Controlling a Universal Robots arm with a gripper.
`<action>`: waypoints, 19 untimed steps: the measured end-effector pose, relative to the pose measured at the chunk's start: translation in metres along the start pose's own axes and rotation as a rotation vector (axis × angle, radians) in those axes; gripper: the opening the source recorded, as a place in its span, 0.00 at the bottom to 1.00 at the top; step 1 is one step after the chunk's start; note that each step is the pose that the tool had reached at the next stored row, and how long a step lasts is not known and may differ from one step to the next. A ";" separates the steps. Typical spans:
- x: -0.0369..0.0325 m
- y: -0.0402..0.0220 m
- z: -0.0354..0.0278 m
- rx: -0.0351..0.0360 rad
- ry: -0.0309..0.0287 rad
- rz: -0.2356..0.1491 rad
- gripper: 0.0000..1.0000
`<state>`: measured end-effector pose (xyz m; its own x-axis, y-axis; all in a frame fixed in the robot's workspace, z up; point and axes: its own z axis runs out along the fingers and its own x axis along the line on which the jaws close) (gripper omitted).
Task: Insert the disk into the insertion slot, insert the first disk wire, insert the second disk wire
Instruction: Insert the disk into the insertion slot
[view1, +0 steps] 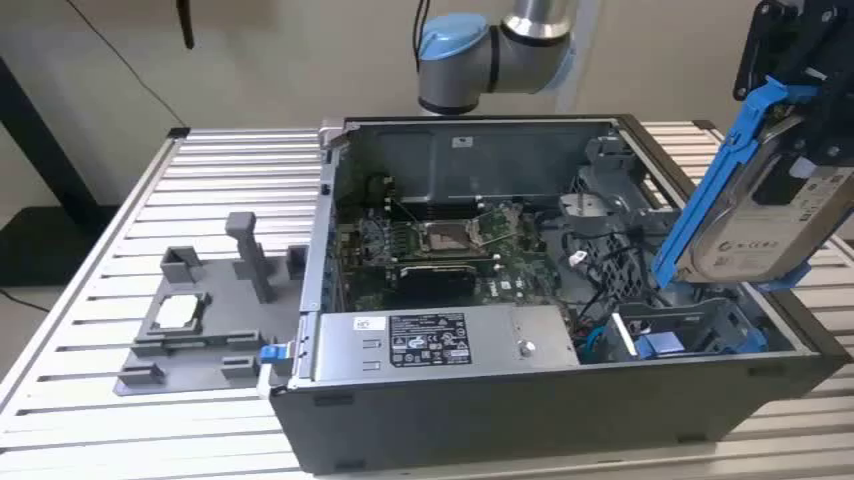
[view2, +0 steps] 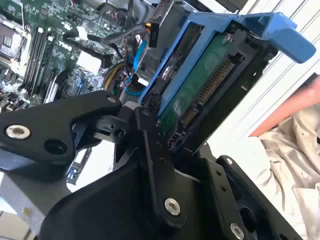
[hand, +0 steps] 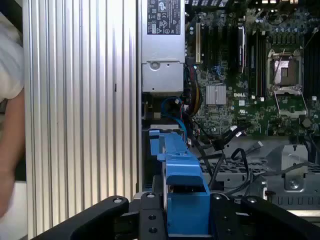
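- Computer case (view1: 534, 410): open on top; its rim and the loose cables (hand: 216, 146) bound my room to move.
- Insertion slot (view1: 714, 318): in the corner at the exterior view's right, below my load. I judge that squaring to its walls matters most.
- Disk (view1: 767, 225): on end, tilted, above the slot, not yet in.
- Gripper (hand: 186, 214): my jaws are clamped on the disk's blue carrier.

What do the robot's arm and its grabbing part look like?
The arm is a silver-grey metal tube with rounded joints wearing light blue caps. Its end effector is matte black, built from flat, angular link plates pinned with silver screws.
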<state>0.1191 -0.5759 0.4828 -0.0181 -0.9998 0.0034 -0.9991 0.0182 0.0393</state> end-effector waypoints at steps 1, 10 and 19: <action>0.0000 0.0000 0.0000 0.0000 -0.0001 0.000 0.32; -0.0001 -0.0004 0.0022 0.0000 0.0001 0.000 0.32; 0.0007 -0.0014 0.0106 0.0000 0.0002 0.000 0.32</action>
<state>0.1201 -0.5766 0.4721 -0.0182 -0.9998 0.0036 -0.9991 0.0183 0.0393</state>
